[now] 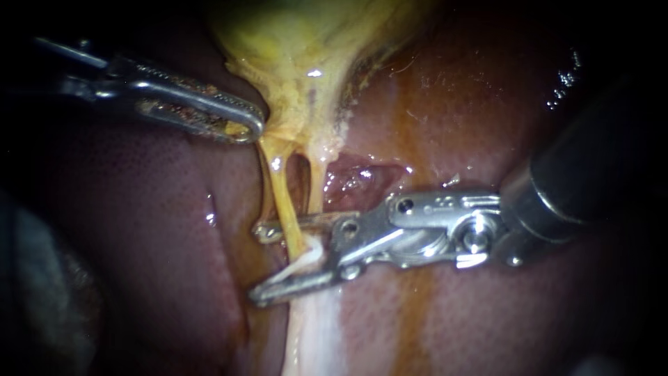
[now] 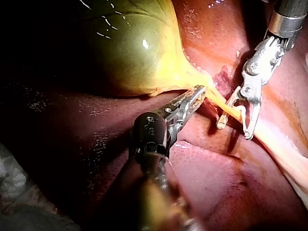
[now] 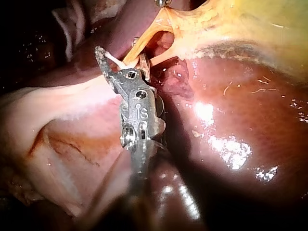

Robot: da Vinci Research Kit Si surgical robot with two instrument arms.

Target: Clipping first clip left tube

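Two thin yellow tubes run down from the gallbladder's (image 1: 306, 49) neck. The left tube (image 1: 282, 202) lies between the open jaws of my right instrument (image 1: 261, 264), one jaw on each side of it with a gap between them. The right tube (image 1: 316, 181) stands just beside it, outside the jaws. My left instrument (image 1: 240, 125) is shut on yellow tissue at the gallbladder's neck and holds it taut. In the left wrist view, my left instrument (image 2: 195, 96) grips that neck and my right instrument (image 2: 235, 130) straddles the tube (image 2: 228, 109). The right wrist view shows my right instrument's jaws (image 3: 120, 57) around the tube (image 3: 137, 45).
Dark red liver (image 1: 139, 230) surrounds the field. A raw red patch (image 1: 355, 177) lies just right of the tubes. A pale whitish band of tissue (image 1: 316, 334) runs down below the jaws. Something grey and cloth-like (image 2: 14, 178) sits beside the liver.
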